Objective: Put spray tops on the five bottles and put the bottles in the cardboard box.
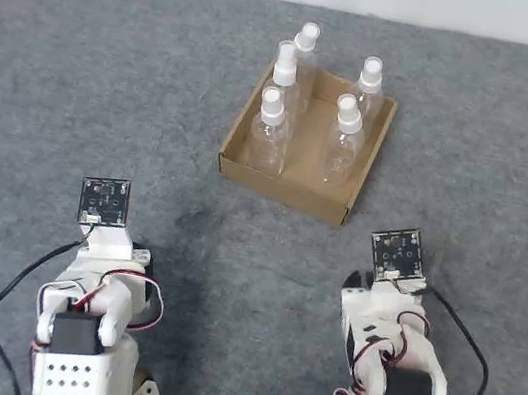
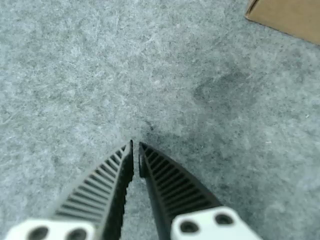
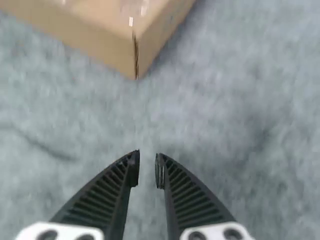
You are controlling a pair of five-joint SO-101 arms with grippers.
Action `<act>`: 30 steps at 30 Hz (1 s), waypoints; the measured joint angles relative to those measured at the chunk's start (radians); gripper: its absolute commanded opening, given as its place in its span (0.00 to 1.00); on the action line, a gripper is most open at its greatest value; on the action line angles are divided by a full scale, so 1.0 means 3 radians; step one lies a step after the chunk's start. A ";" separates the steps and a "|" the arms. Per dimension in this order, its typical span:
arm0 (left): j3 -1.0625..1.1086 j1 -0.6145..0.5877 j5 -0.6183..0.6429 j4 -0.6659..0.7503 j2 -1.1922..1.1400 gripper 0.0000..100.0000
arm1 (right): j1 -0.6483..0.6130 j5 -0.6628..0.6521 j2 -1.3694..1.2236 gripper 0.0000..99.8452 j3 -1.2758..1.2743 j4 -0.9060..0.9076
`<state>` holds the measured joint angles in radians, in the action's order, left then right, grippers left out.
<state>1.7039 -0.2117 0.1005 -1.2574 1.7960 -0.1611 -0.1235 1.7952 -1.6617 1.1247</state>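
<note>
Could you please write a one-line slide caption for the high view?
Five spray-topped bottles stand upright in the cardboard box on grey carpet.

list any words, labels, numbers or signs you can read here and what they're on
No text can be read in any view.
The cardboard box has plain walls with no print showing.
The five bottles are clear, and no label shows on them.
Anything printed on the camera boards on the arms is too small to read.
</note>
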 measured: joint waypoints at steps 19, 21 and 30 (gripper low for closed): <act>0.0000 0.0000 0.0000 0.0000 0.0000 0.01 | 0.0000 0.0000 0.0000 0.01 0.0000 0.0511; 0.0000 0.0000 0.0000 0.0000 0.0000 0.01 | 0.0000 0.0000 0.0000 0.01 0.0000 0.0542; 0.0000 0.0000 0.0000 0.0000 0.0000 0.01 | 0.0000 -0.0005 0.0005 0.01 0.0000 0.0598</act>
<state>1.7039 -0.2117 0.1005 -1.2574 1.7960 -0.1611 -0.1250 1.7967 -1.6617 1.3042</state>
